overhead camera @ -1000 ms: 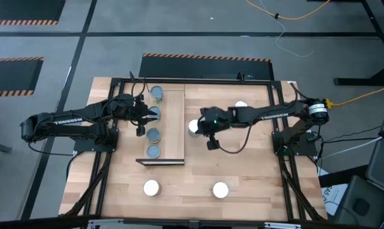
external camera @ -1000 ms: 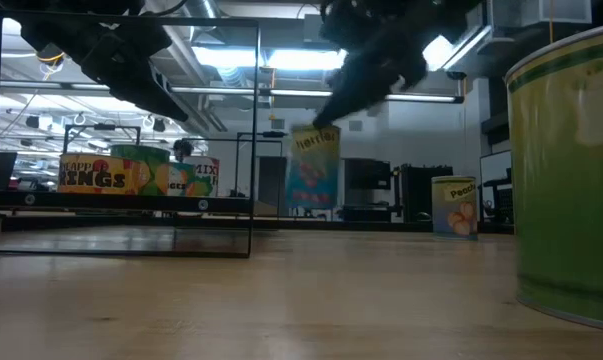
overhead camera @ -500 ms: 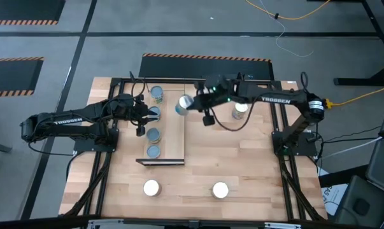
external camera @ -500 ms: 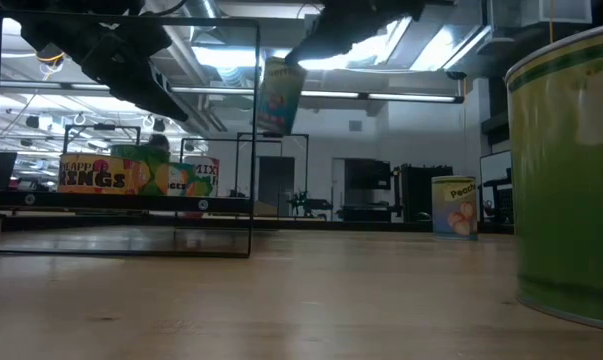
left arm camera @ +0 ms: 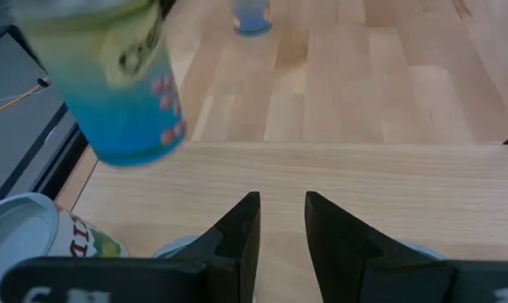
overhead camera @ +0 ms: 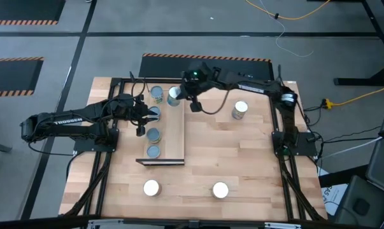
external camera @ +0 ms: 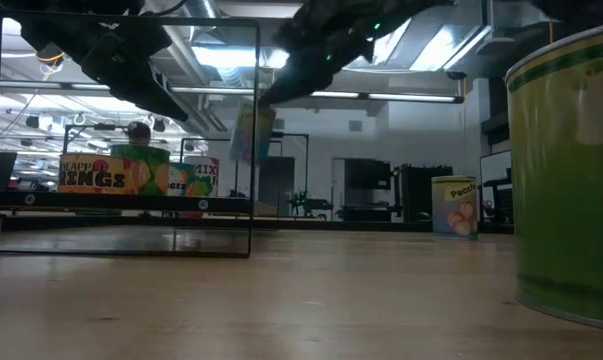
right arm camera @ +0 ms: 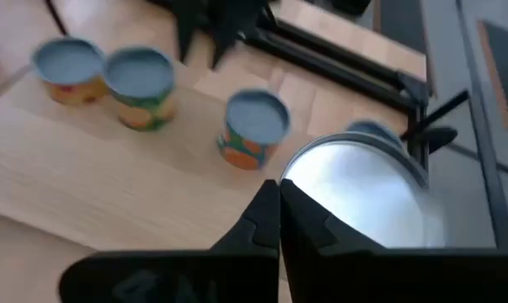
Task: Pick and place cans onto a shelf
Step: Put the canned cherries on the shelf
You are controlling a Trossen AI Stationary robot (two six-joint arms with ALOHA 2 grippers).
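Note:
My right gripper (overhead camera: 181, 95) is shut on a can with a bright white top (right arm camera: 363, 194) and a blue-and-yellow label (left arm camera: 123, 84). It holds the can in the air over the far right part of the light-wood shelf (overhead camera: 173, 137). Several grey-topped cans (overhead camera: 153, 134) stand in a row along the shelf's left side. My left gripper (left arm camera: 280, 217) is open and empty. It hovers over that row, beside the second can from the far end (overhead camera: 154, 113). My right gripper holds the can at its top rim (right arm camera: 297, 181), beside the nearly closed fingers; the fingers themselves hide the exact place of contact. The fingers slant down from the table's right side. The can hangs tilted below them (external camera: 251, 132), clear of the shelf.
One can (overhead camera: 240, 109) stands on the table right of the shelf. Two white-topped cans (overhead camera: 151, 187) (overhead camera: 220, 189) stand near the front edge. A black frame (overhead camera: 115, 83) borders the table. In the low view a large green can (external camera: 571, 170) stands close by.
My right gripper has lifted the can from the table right of the shelf. It has carried the can toward the far edge and to the left, over the shelf's far end, then come down a little. The can has stayed tilted in the hold.

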